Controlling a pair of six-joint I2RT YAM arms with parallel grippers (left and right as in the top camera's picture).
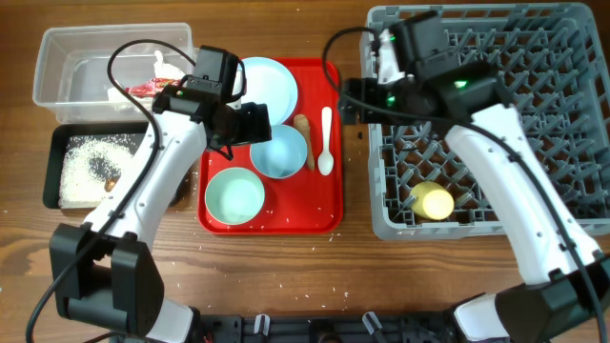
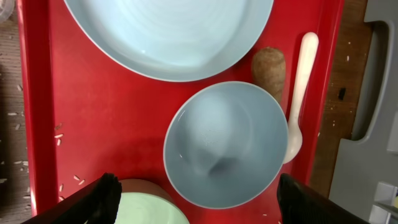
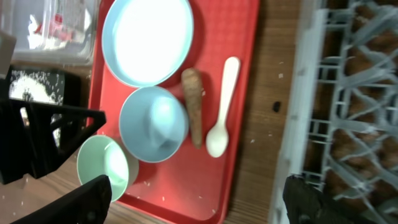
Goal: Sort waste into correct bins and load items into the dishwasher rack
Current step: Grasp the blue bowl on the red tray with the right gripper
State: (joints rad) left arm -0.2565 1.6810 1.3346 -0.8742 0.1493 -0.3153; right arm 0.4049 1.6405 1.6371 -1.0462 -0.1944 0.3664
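Left gripper jaws wide apart, empty; whitish bowl centred just ahead. Right gripper jaws spread, empty; white spoon, brown stick ahead of them.

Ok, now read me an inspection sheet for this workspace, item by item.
Surface: wooden table, stray rice grains on it and on the red serving tray.
Job's things: plate, pale-blue bowl, mint-green bowl, spoon and brown stick on the red tray; yellow cup in the rack; wrapper and tissue in the clear tub; rice heap in the black tray.
Clutter: nothing seen.
Grippers: left end effector open above the pale-blue bowl; right end effector open, holding nothing.
Cables: black cables loop off both arms.
Surroundings: nothing seen.
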